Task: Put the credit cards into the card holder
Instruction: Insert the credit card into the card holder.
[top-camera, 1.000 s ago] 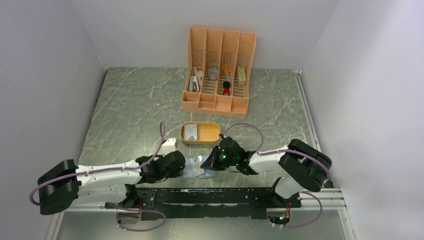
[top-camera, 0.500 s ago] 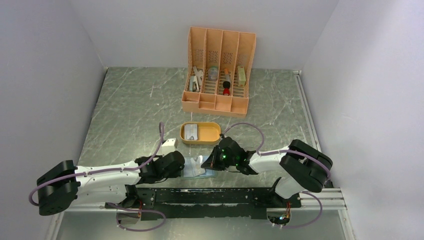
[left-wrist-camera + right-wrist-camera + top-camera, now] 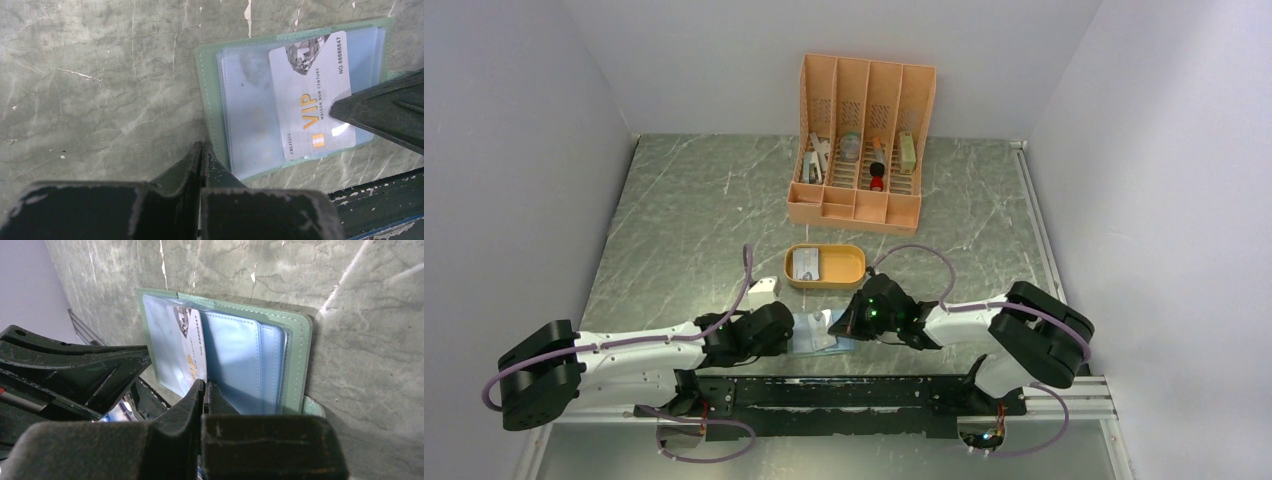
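Centrally, the holder (image 3: 208,95) is lying open on the table (image 3: 100,90), just beyond the arm bases and between the two grippers. Its clear pockets are facing up so that a card can slide in flat.

The left gripper (image 3: 201,150), jaws closed to a seam, is bearing on the holder's near-left edge. Its judged purpose is to anchor the holder so that it is not sliding under the opposing push. Whether it is nipping the cover or only pressing on it cannot be told.

The right gripper (image 3: 204,387), jaws likewise closed, is touching the card (image 3: 310,95) at its edge. The card is lying slanted across a pocket and is apparently being driven inward. Whether it is being pinched or merely pushed, and whether it is already under the plastic, cannot be told.

A second card (image 3: 805,264) is waiting in the tray (image 3: 849,268) behind the holder, well apart from both grippers, so the task is judged unfinished. One risk is that the slanted card is catching a corner on the pocket seam.
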